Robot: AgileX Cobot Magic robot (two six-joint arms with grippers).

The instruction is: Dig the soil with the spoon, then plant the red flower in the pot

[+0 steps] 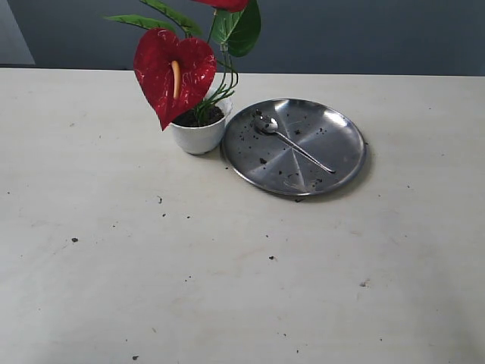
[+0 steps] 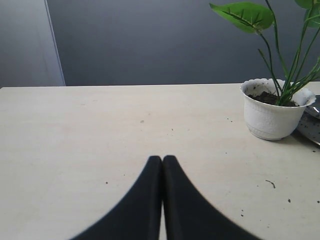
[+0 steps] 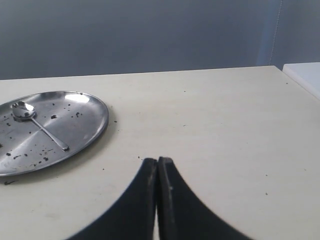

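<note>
The red flower stands upright in the white pot, its stems set in dark soil. The same pot and soil show in the left wrist view, well away from my left gripper, which is shut and empty. On the steel plate lies the spoon, bowl toward the pot. The right wrist view shows the spoon on the plate, apart from my right gripper, also shut on nothing. Neither gripper appears in the exterior view.
Loose soil crumbs dot the pale table, with more crumbs on the plate. A white block sits at the table's far corner in the right wrist view. A dark wall runs behind the table.
</note>
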